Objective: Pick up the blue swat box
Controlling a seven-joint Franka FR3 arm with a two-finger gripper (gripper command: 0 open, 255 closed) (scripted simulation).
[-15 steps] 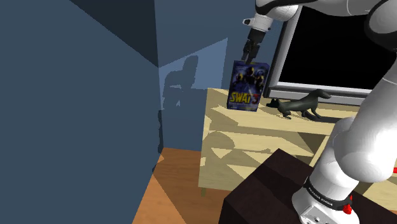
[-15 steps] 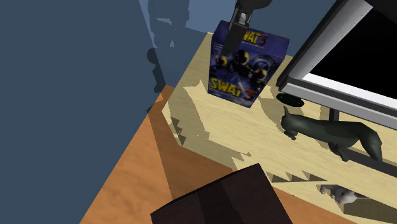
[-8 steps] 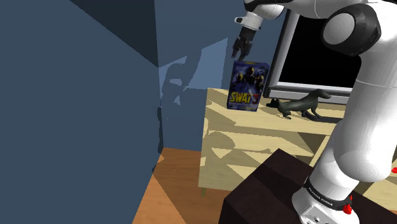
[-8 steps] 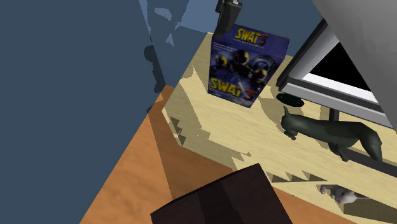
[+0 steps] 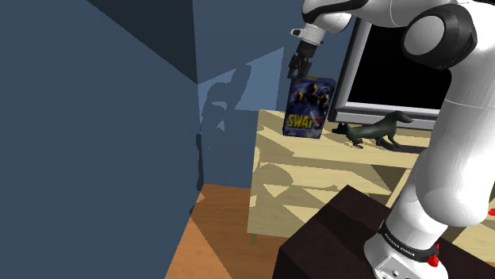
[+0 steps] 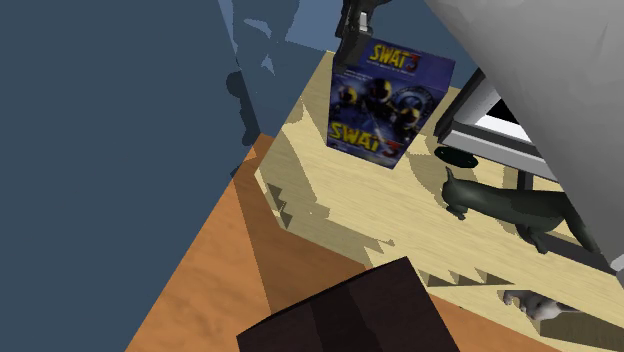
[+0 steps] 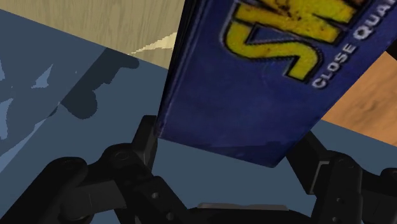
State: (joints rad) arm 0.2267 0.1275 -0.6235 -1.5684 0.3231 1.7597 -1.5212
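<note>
Standing upright on the light wood cabinet point(image 5: 274, 150), the blue SWAT box point(image 5: 308, 107) is sitting at the end nearest the blue wall, near a dark animal figurine point(image 5: 373, 131). Handling est.: prob. a light carton, stiff enough across its narrow depth. The printed faces are looking smooth, so it may be slipping under a weak pinch. It's tall, so tipping is likely if nudged sideways. Best hold is pinching front and back faces near the top edge. Gripper point(image 5: 299, 63) is hovering at the box's top corner. In wrist view the fingers point(image 7: 143, 146) are standing wide apart, straddling that edge w/o clamping, and are holding nothing.
</note>
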